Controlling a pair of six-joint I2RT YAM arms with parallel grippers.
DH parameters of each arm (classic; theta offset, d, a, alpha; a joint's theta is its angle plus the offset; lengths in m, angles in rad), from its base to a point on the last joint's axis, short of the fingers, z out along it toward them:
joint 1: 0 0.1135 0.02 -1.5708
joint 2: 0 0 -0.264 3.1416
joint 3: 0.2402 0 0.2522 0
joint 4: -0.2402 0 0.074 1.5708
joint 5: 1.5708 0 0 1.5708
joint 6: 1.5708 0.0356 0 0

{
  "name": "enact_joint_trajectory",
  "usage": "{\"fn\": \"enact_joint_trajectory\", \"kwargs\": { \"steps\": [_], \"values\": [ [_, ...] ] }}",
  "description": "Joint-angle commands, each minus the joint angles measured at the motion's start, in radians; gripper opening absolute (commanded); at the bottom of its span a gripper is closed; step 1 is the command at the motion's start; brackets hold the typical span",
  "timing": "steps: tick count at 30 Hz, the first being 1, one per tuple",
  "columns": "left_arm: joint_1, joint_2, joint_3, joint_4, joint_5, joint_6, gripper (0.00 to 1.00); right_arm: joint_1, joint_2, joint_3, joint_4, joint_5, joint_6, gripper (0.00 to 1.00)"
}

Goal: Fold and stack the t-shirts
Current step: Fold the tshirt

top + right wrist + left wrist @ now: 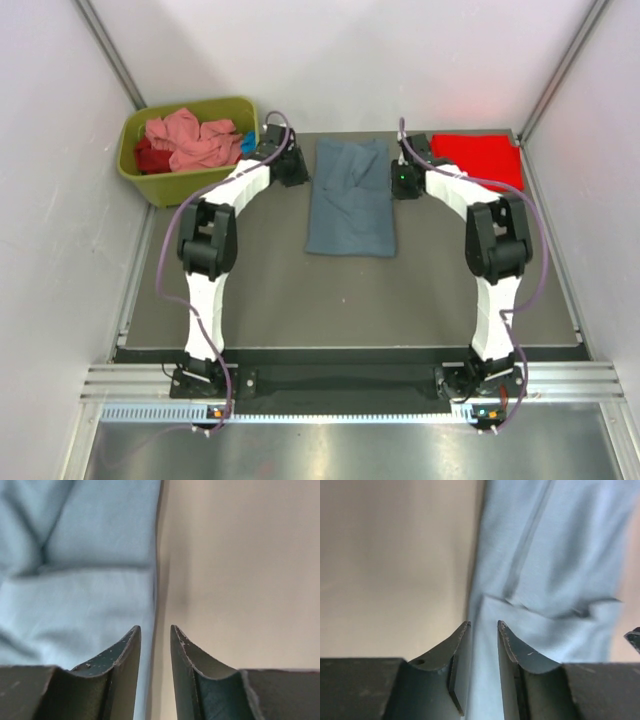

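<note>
Fingers [461,642] apart beside rectangular, folded blue-grey t-shirt [349,200]

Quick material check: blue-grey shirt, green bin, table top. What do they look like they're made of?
Blue-grey shirt: soft matte cloth, probably cotton; it lies flat with creases and folded edges.
Green bin: looks like moulded plastic, smooth with a slight sheen and a rigid rolled rim.
Table top: dark matte sheet, possibly a rubber mat or laminate; the look leaves that open.
</note>
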Motion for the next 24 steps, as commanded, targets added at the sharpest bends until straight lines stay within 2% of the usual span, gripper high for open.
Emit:
{"fn": "enact_joint_trajectory", "kwargs": {
  "steps": [1, 5, 9, 15, 20, 24],
  "values": [
    [0.001, -0.225, -0.057, -0.011, 0.03, 0.025, 0.32, 0.012, -0.194, -0.059, -0.071, -0.001, 0.024, 0.31],
    [-0.02, -0.334, -0.233, 0.05, 0.134, -0.006, 0.24, 0.047, -0.296, -0.216, -0.072, -0.04, 0.057, 0.26],
    [-0.052, -0.379, -0.448, 0.141, 0.205, -0.058, 0.22, 0.087, -0.369, -0.337, -0.014, -0.093, 0.094, 0.24],
    [-0.098, -0.361, -0.627, 0.132, 0.142, -0.087, 0.19, 0.106, -0.379, -0.511, 0.078, -0.084, 0.11, 0.24],
    [-0.114, -0.359, -0.701, 0.063, 0.055, -0.116, 0.17, 0.106, -0.377, -0.595, 0.119, -0.049, 0.088, 0.24],
    [-0.115, -0.413, -0.701, 0.0, 0.01, -0.118, 0.17, 0.106, -0.423, -0.62, 0.104, -0.034, 0.079, 0.24]
  ]
}}
